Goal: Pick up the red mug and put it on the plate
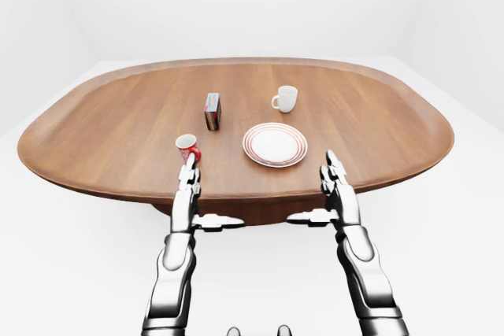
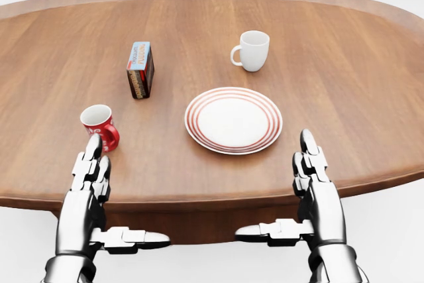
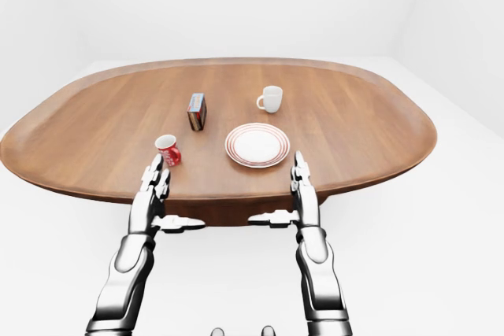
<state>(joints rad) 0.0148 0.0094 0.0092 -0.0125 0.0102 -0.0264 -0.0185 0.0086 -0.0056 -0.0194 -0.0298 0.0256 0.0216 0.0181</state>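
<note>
The red mug (image 2: 101,126) stands upright on the wooden table (image 2: 344,84), left of the plate. The plate (image 2: 233,119) is white with red rings and has nothing on it. My left hand (image 2: 91,177) is open, its fingers stretched flat and the thumb pointing right; its fingertips (image 2: 93,145) reach just below the mug, and whether they touch it I cannot tell. My right hand (image 2: 315,177) is open too, low at the table's near edge, below and right of the plate, holding nothing.
A white mug (image 2: 252,50) stands above the plate in the head view. A small blue and brown box (image 2: 140,69) stands upright above the red mug. The oval table's near edge (image 2: 199,198) runs just under both hands; white floor surrounds it.
</note>
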